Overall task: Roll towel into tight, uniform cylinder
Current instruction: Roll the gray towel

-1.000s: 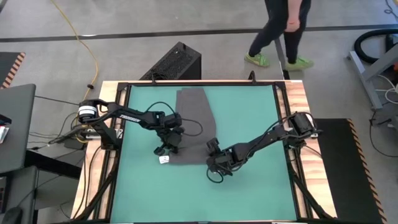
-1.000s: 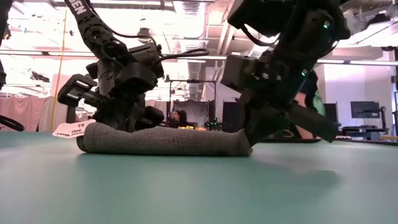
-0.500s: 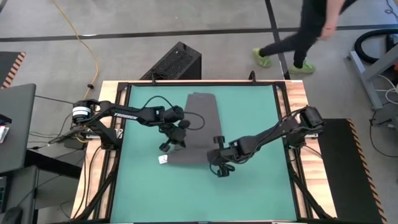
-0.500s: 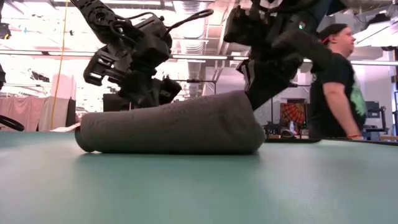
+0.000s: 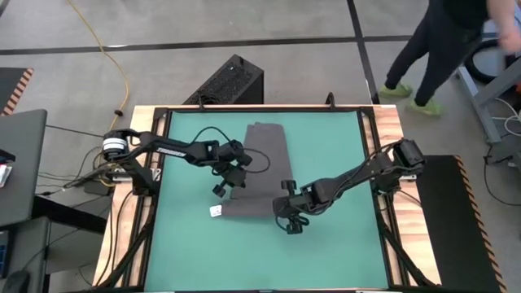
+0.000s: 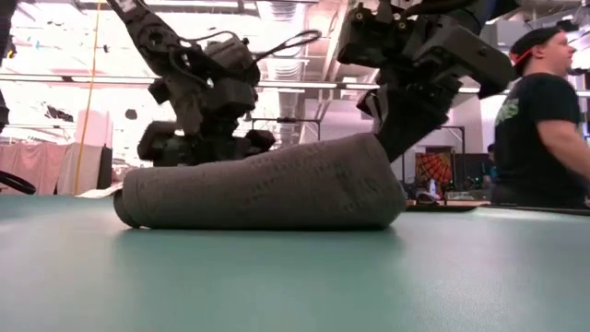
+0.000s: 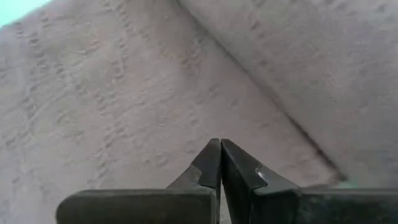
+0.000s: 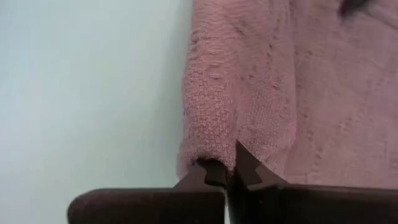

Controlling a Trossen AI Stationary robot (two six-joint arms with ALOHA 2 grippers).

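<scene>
Jaws first: on the left gripper (image 7: 220, 163) they're seen pressed together, with the towel (image 5: 262, 172) filling the whole left wrist view behind them — whether any cloth is caught between the tips can't be told. On the right gripper (image 8: 225, 169) they're closed as well, and a rolled fold of the towel (image 8: 214, 112) is seen right at the tips, looking pinched there.

In the high view the towel is laid out near the middle of the teal mat (image 5: 326, 252), running from the upper centre of the frame down to just below the middle, where the lower end is bunched into a roll. The left gripper (image 5: 230, 177) is placed at the towel's left edge, and the right gripper (image 5: 286, 210) at its lower right corner. A small white tag (image 5: 215, 211) is spotted on the mat just left of the rolled end.

From the low view, the towel (image 6: 267, 189) is seen as a fat roll lying across the centre of the frame — thicker at the right end, with both arms coming down behind it. A person (image 6: 544, 129) is visible at the right edge, beyond the table.
</scene>
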